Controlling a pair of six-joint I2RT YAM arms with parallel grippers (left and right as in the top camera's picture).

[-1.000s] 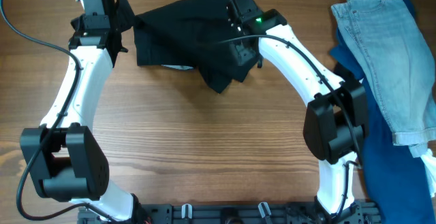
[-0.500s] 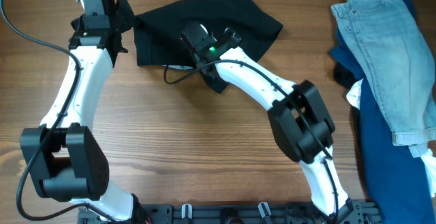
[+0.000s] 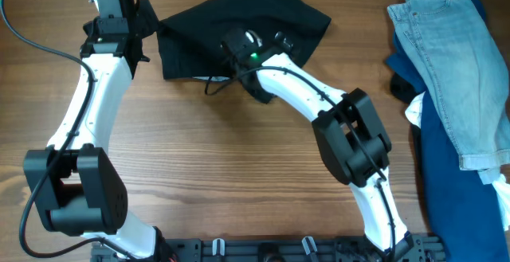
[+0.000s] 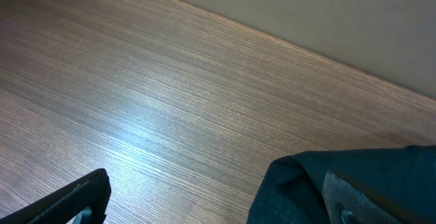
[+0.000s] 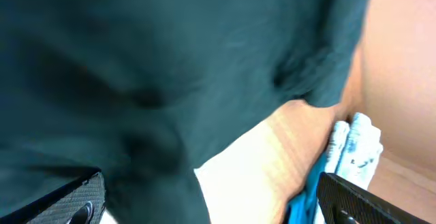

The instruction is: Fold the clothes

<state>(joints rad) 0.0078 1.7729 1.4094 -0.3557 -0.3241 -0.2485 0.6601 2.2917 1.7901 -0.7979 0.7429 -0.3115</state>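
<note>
Right wrist view: black garment [image 5: 157,67] blurred, right end effector [image 5: 218,203] edge-cropped.

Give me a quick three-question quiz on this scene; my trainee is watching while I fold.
1. True or false: the right pincer is clamped on the black garment.
2. Where do the light blue jeans lie? A: on the black garment. B: on dark blue fabric, beyond the right arm. C: under the left arm.
3. How do the left pincer's jaws stand?
Key: 1 false, it is open over the garment. 2 B. 3 open, wide apart.
</note>
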